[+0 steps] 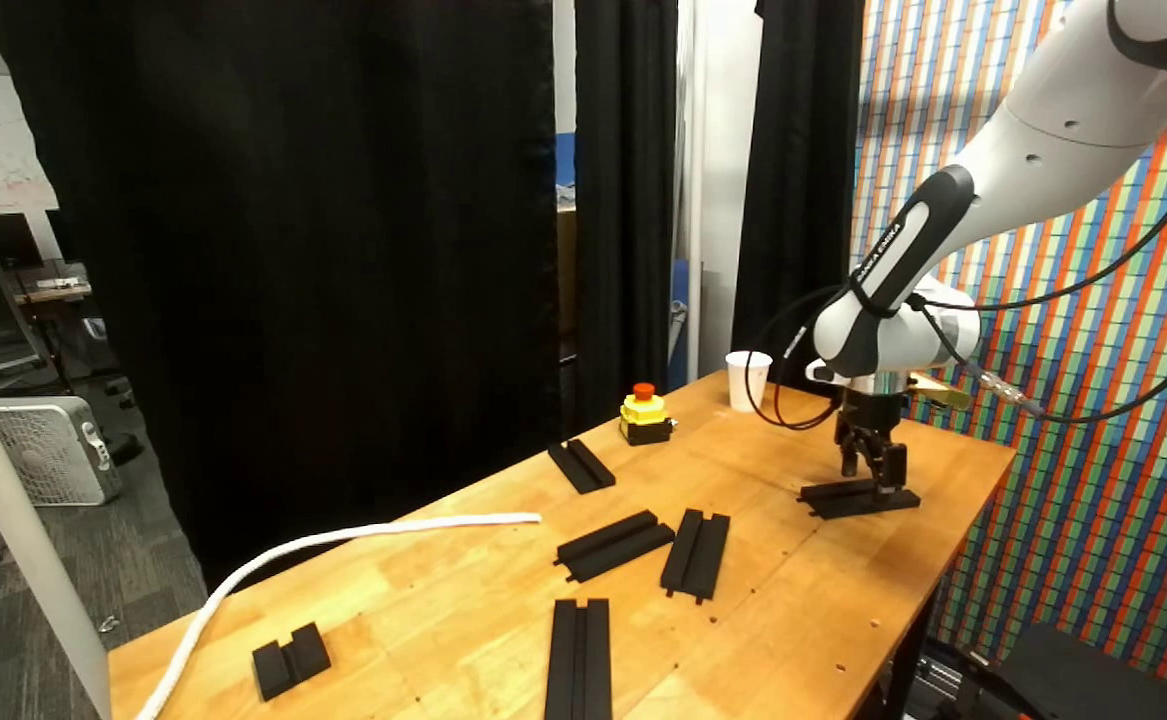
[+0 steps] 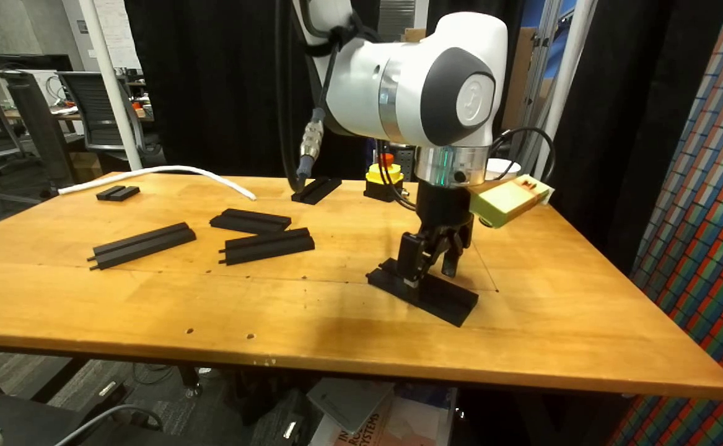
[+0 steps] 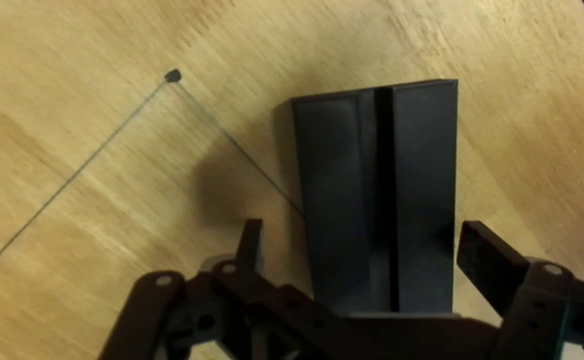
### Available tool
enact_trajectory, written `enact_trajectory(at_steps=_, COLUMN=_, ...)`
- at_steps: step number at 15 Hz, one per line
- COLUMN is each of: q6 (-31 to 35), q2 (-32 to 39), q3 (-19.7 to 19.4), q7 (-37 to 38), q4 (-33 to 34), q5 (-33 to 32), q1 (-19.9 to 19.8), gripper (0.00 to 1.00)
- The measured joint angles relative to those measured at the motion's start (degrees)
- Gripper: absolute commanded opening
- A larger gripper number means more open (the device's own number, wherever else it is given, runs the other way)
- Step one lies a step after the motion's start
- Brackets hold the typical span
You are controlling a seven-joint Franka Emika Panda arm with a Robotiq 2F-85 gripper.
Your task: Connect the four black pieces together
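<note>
In an exterior view, the gripper (image 1: 870, 482) is right down at one black piece (image 1: 848, 505), toward the far end of the wooden table (image 1: 423, 600), well apart from the rest. The second piece (image 1: 707, 555) and third piece (image 1: 618, 545) sit just beside each other (can't tell if they touch), and a fourth piece (image 1: 597, 655) is cut off at the bottom. As for clutter: a stubby flat black piece (image 1: 583, 466) and a red-topped yellow button box (image 1: 644, 413), plus a small black block (image 1: 290, 660) near a white cord (image 1: 373, 529). There's a white cup (image 1: 748, 382) standing upright, can't see what's inside.

Also in an exterior view, a hanging cable (image 2: 283, 93) blocks a corner of the stubby one, and a yellow-green block (image 2: 510, 199) by the wrist covers the cup's lower part. Under the table, what looks like a clear bin (image 2: 451, 412) has a book (image 2: 364, 430) in it, "SYSTEMS" readable.

Wrist view: jaws spread wide, that same grooved piece sitting ungripped between the fingers (image 3: 489, 260). One's right up by its edge, touching or not I can't say; the other side has a clear gap.
</note>
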Motion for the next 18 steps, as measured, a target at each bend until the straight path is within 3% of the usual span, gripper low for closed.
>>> enact_trajectory(at_steps=9, q6=-3.20, q2=1.21, q3=0.00, q7=1.25, q4=1.19, q5=0.60, q1=-0.02, gripper=1.00)
enact_trajectory(at_steps=10, q6=-3.21, q2=1.34, q3=0.00, q7=1.25, q4=1.31, q5=1.06, q1=-0.07, gripper=0.75)
enact_trajectory(at_steps=11, q6=-3.21, q2=1.50, q3=0.00, q7=1.23, q4=1.43, q5=1.68, q1=-0.12, gripper=0.74)
enact_trajectory(at_steps=14, q6=-2.92, q2=2.14, q3=0.06, q7=0.94, q4=2.38, q5=3.67, q1=-0.45, gripper=0.52)
enact_trajectory(at_steps=18, q6=-2.77, q2=2.38, q3=0.09, q7=0.48, q4=3.67, q5=5.41, q1=-0.89, gripper=0.48)
